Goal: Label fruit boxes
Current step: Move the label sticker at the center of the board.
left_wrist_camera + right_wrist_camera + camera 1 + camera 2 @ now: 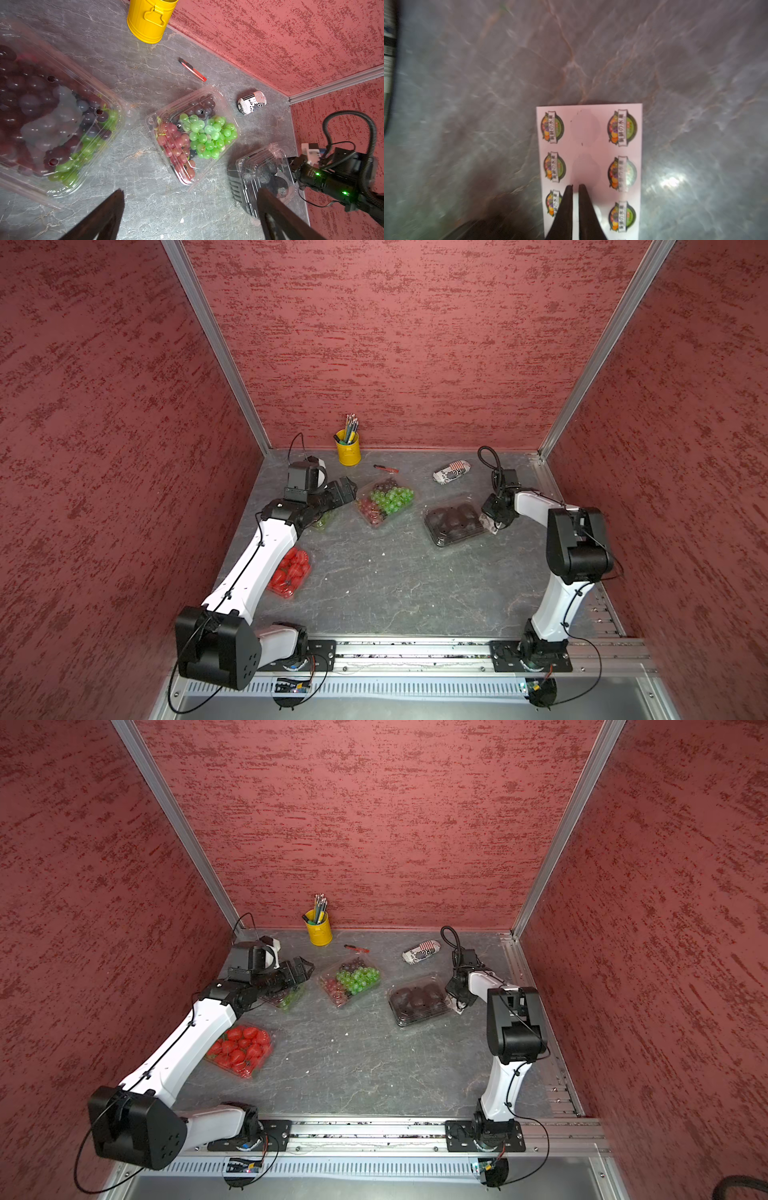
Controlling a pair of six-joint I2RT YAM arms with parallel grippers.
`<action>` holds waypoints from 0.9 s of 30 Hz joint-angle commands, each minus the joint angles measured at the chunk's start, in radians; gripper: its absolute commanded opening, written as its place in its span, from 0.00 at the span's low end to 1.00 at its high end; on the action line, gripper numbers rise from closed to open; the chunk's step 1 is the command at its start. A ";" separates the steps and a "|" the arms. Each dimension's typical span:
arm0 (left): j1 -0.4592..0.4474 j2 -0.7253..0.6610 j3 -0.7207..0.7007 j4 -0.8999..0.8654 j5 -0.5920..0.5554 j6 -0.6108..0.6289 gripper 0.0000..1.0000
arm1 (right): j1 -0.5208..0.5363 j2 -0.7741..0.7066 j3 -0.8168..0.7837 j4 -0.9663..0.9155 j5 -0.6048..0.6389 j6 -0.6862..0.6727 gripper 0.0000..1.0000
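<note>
Left gripper (190, 193) hangs wide open and empty near the clear plastic punnet of dark red grapes (52, 124). The clear punnet of green-and-red grapes (386, 499) sits mid-table. Right gripper (577, 187) has its jaws almost together with a slim gap, tips on the white sheet of round fruit stickers (586, 126), just beside the clear black-tray punnet of dark fruit (455, 522). Can't tell if it pinches anything. The clear punnet of red strawberries (243, 1050) lies partly under the left arm.

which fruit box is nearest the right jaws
The clear plastic punnet with the black tray of dark fruit, right beside the right gripper; the green-and-red grape punnet, dark grape punnet and strawberry punnet lie farther off.
</note>
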 commanded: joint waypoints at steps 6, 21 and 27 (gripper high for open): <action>0.003 0.002 0.023 -0.004 -0.003 0.000 1.00 | -0.068 0.054 0.038 -0.039 0.087 -0.061 0.13; 0.003 0.017 0.018 0.028 0.026 0.001 1.00 | -0.106 -0.013 0.130 -0.120 0.116 -0.043 0.65; 0.001 0.020 0.011 0.041 0.049 0.000 1.00 | -0.107 -0.040 0.076 -0.126 0.202 0.029 0.78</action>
